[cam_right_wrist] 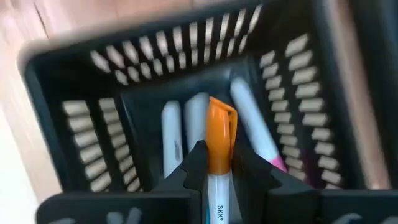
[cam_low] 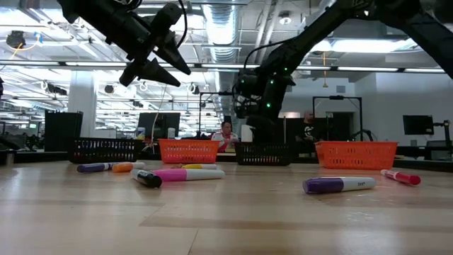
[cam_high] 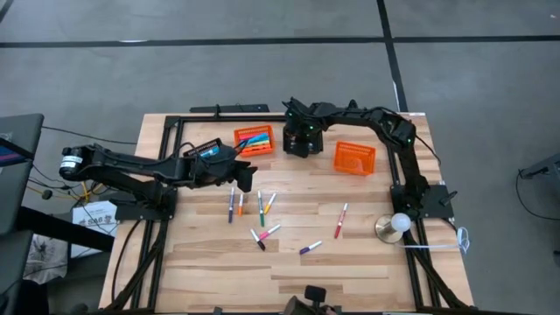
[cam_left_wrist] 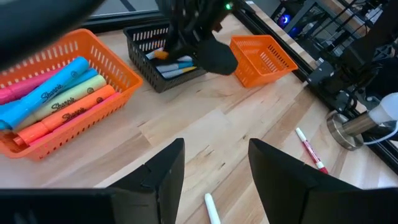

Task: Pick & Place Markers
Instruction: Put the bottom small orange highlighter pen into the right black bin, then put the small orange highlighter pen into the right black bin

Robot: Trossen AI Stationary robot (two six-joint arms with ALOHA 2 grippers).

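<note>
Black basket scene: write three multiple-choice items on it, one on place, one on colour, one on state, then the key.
1. Where is the right end effector?
A. over the black basket
B. over the lamp
C. over the purple marker

2. What colour is the cap of the marker it holds?
A. green
B. orange
C. pink

3. How is the left end effector?
A. shut on a marker
B. open, holding nothing
C. inside a basket

Key: A, its wrist view looks down into the black basket; B, an orange cap sticks out between its fingers; B, bare table shows between its spread fingers.
</note>
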